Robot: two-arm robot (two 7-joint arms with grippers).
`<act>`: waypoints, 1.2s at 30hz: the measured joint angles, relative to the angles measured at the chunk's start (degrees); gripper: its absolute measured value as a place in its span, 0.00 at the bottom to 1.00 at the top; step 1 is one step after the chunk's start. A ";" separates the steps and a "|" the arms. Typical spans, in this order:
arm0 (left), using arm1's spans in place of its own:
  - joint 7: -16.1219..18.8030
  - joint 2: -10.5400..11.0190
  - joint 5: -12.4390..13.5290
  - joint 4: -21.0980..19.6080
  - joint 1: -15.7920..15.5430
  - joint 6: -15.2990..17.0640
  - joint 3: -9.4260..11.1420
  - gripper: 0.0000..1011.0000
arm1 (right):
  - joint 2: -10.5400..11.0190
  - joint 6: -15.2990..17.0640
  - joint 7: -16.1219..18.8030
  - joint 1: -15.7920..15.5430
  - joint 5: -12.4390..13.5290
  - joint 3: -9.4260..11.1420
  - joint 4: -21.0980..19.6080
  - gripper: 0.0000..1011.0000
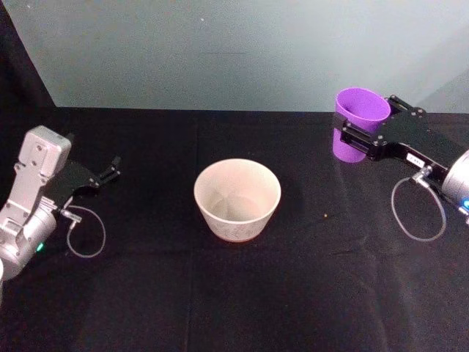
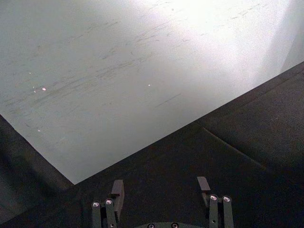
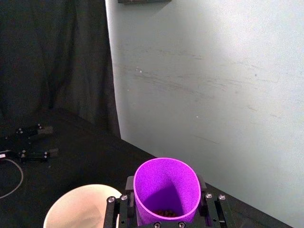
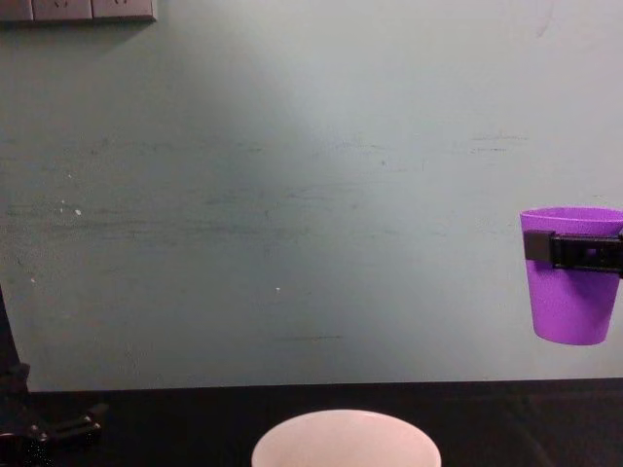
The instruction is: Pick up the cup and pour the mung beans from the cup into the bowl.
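Note:
My right gripper (image 1: pixel 350 133) is shut on the purple cup (image 1: pixel 357 123), holding it upright in the air to the right of the bowl (image 1: pixel 237 199). In the chest view the cup (image 4: pixel 570 277) hangs well above the table, with the black fingers (image 4: pixel 574 251) clamped around its upper part. The right wrist view looks into the cup (image 3: pixel 166 190), where dark mung beans (image 3: pixel 166 213) lie at the bottom, and the bowl's rim (image 3: pixel 80 202) shows to the left of it. The white bowl stands at the table's centre. My left gripper (image 1: pixel 111 169) rests open at the far left.
A black cloth (image 1: pixel 234 293) covers the table, with a pale wall (image 1: pixel 242 51) behind it. A small speck (image 1: pixel 325 215) lies on the cloth right of the bowl. Cable loops hang by both wrists.

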 joint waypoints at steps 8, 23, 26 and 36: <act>0.00 0.00 0.00 0.00 0.00 0.00 0.00 0.99 | 0.00 0.00 0.00 0.00 0.00 0.00 0.00 0.72; 0.00 0.00 0.00 0.00 0.00 0.00 0.00 0.99 | 0.00 0.00 0.00 0.00 0.00 0.00 0.00 0.72; 0.00 0.00 0.00 0.00 0.00 0.00 0.00 0.99 | 0.00 0.00 0.00 0.00 0.00 0.00 0.00 0.72; 0.00 0.00 0.00 0.00 0.00 0.00 0.00 0.99 | 0.00 0.00 0.00 0.00 0.00 0.00 0.00 0.72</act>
